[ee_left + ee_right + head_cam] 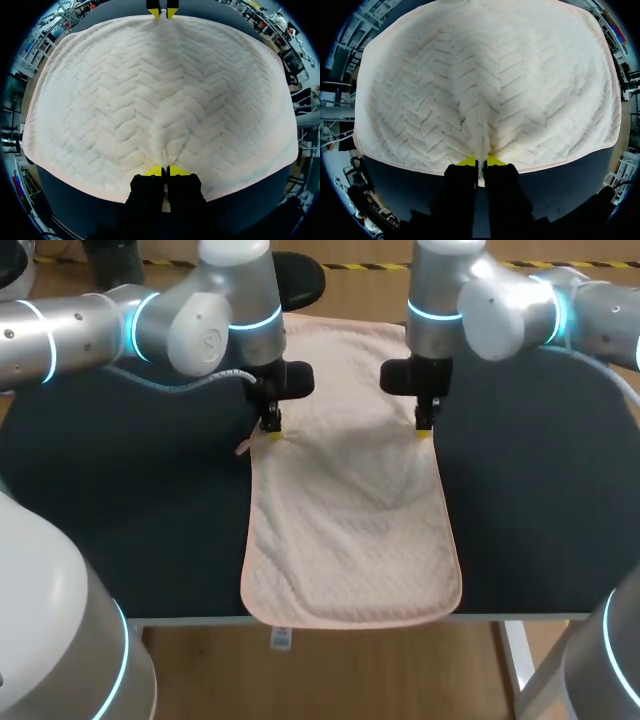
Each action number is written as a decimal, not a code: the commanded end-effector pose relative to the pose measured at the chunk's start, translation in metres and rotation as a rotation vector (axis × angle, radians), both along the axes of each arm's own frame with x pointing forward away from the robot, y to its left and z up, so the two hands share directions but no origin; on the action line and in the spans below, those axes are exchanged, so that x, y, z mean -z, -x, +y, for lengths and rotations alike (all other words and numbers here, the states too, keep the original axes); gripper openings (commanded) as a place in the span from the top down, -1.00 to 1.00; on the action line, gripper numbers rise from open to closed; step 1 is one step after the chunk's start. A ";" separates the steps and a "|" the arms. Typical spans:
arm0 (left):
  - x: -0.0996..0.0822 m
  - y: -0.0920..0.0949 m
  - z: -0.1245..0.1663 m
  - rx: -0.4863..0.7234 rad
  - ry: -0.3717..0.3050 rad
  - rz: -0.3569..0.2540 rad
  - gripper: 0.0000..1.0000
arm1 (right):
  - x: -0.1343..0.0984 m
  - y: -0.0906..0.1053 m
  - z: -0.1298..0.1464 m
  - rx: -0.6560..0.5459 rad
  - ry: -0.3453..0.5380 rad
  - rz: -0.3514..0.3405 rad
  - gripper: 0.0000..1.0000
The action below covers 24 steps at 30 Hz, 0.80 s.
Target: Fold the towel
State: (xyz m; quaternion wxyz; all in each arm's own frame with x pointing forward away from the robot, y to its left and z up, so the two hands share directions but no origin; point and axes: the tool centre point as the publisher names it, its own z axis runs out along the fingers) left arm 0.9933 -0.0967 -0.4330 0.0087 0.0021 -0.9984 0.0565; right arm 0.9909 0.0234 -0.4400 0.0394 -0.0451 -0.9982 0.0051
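A pale pink, chevron-textured towel (pixel 350 530) lies lengthwise on the dark table (pixel 130 520), its near end at the front edge. My left gripper (pixel 272 430) stands at the towel's left long edge, about halfway along, shut on a pinch of the fabric. In the left wrist view the towel (pixel 150 90) puckers up between the left gripper's (pixel 165 171) yellow tips, and my right gripper (pixel 162 12) shows across the cloth. My right gripper (pixel 424 428) is shut on the right long edge. A ridge of towel (pixel 485 75) runs into the right gripper (pixel 481 161).
A small white label (pixel 281 638) hangs from the towel's near end over the table's front edge. Bare dark table surface lies to the left (pixel 130 520) and right (pixel 540 500) of the towel.
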 end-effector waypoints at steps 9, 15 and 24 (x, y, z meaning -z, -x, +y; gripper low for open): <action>-0.079 0.010 0.004 -0.044 0.011 -0.004 1.00 | -0.064 0.008 0.004 -0.009 0.020 -0.002 1.00; -0.125 0.003 0.004 -0.093 0.025 0.016 1.00 | -0.111 -0.001 0.002 -0.012 0.023 -0.035 1.00; -0.202 -0.009 0.001 -0.082 -0.024 -0.066 1.00 | -0.188 -0.014 -0.008 -0.003 0.020 -0.171 1.00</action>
